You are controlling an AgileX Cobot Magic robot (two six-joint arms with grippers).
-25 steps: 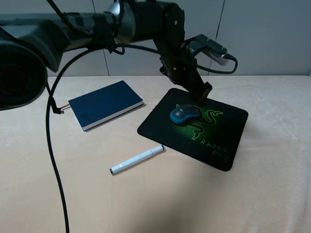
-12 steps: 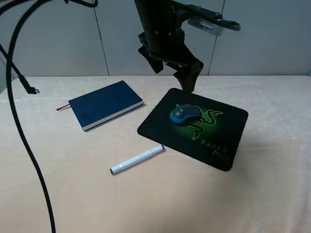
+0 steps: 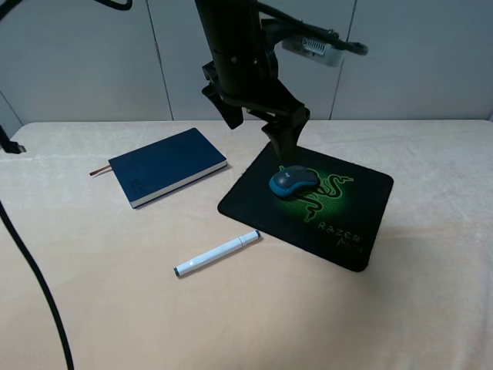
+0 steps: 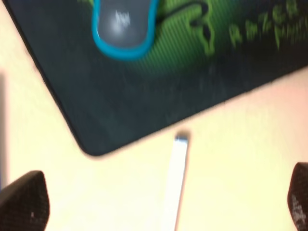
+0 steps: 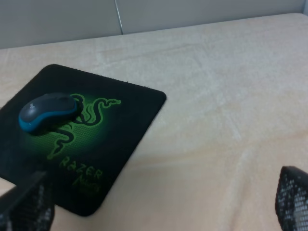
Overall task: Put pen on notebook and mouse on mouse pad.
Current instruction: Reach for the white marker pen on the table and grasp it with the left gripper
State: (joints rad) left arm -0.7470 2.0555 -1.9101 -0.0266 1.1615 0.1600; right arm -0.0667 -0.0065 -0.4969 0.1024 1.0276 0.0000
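Exterior high cam: I see the slim white cylindrical pen (image 3: 217, 253) lying flat on the beige cloth tabletop (image 3: 431, 308), just off the near-left edge of the black square mouse pad (image 3: 254, 202) w/ green snake logo and RAZER lettering. One end of the pen points at the pad, close but not touching; the dark-tipped end points away. It isn't on the closed navy-blue hardcover notebook (image 3: 167, 166), which sits left of the pad, near it but apart, w/ its reddish ribbon sticking out on the side away from the pad. The small rounded mouse (image 3: 293, 182), dark grey top w/ teal sides, rests on the pad over the logo, toward the pad's far-left part.

The left gripper (image 3: 258, 135) hangs in the air above the pen and clear of it, w/ its fingers spread wide and nothing between them. My left wrist cam is blurred but agrees: both black fingertips (image 4: 24, 202) sit at the frame edges, w/ the pen (image 4: 175, 183), pad (image 4: 120, 96) and mouse (image 4: 124, 24) below.

The right gripper (image 5: 161, 202) is out of the exterior shot. On its own cam the fingers (image 5: 293, 197) also stand far apart and hold nothing, and it looks across bare cloth at the pad (image 5: 130, 103) and mouse (image 5: 48, 111).

A black cable (image 3: 31, 270) droops well left of the pad.
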